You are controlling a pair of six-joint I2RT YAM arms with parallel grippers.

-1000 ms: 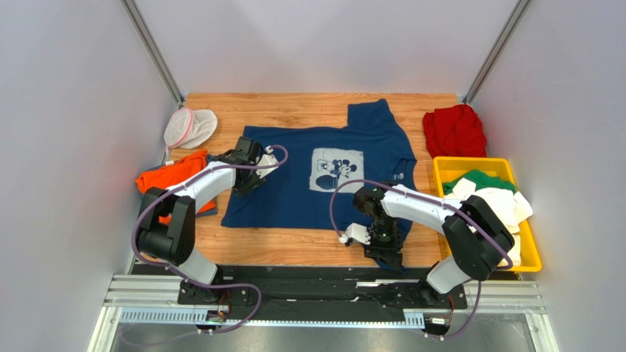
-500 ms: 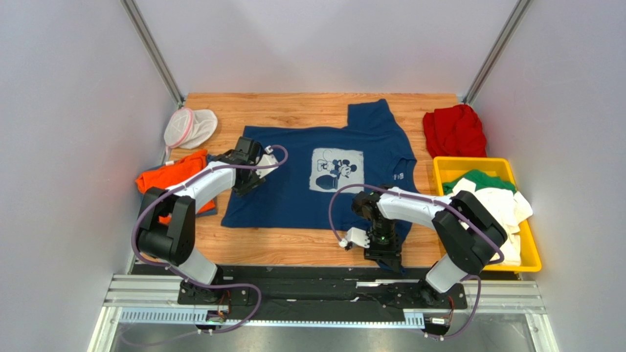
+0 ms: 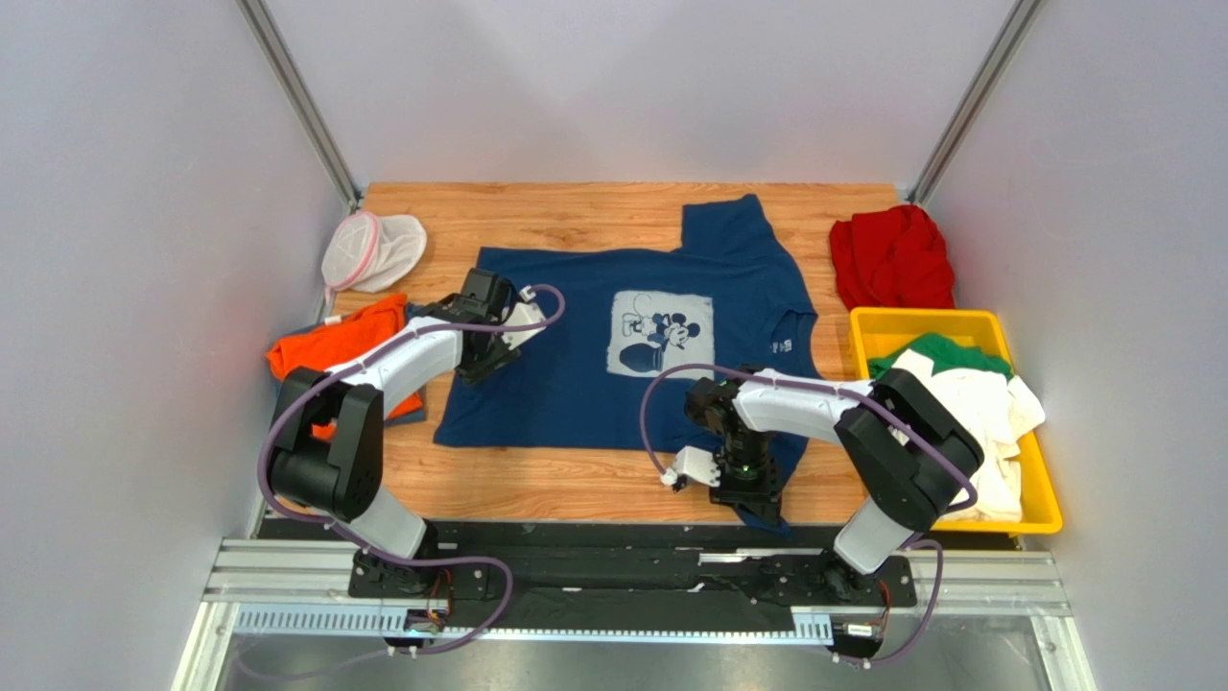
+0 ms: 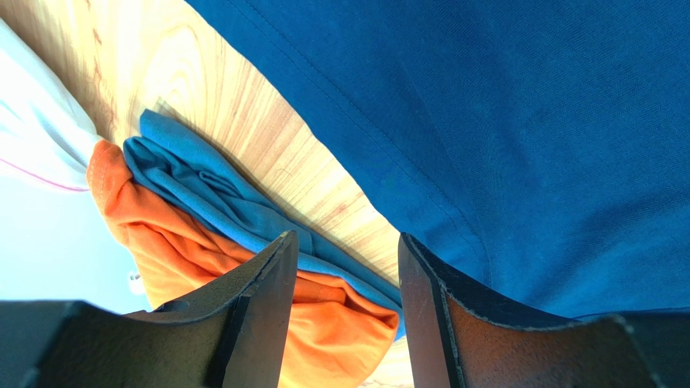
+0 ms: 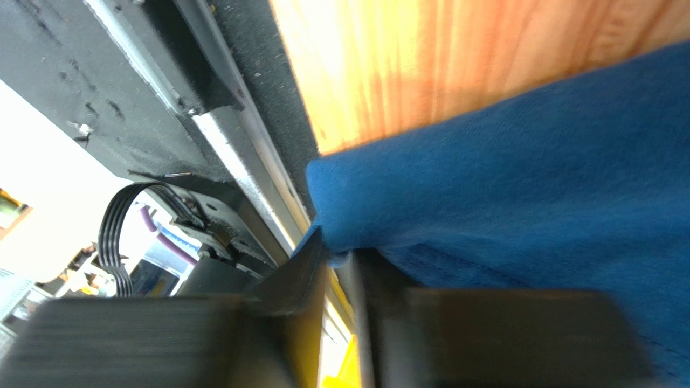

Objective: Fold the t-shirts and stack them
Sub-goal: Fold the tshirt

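The navy t-shirt (image 3: 692, 367) with the pale Mickey print lies spread flat at the table's middle. My left gripper (image 3: 476, 360) is open and empty just above the shirt's left edge. In the left wrist view the left gripper (image 4: 344, 242) frames the orange t-shirt (image 4: 324, 331) and a blue cloth (image 4: 210, 194), with the navy t-shirt (image 4: 518, 121) to the right. My right gripper (image 3: 750, 490) is at the shirt's near right corner. In the right wrist view the right gripper (image 5: 338, 252) is closing on the navy hem (image 5: 381, 194).
The orange t-shirt (image 3: 339, 346) lies bunched at the left edge. A white mesh pouch (image 3: 371, 248) sits at the back left. A red t-shirt (image 3: 891, 256) lies at the back right. A yellow bin (image 3: 1041, 507) at the right holds green (image 3: 944, 353) and white (image 3: 988, 403) shirts.
My right arm has moved slightly down, its gripper closing on the navy shirt's corner. The left arm has not moved.
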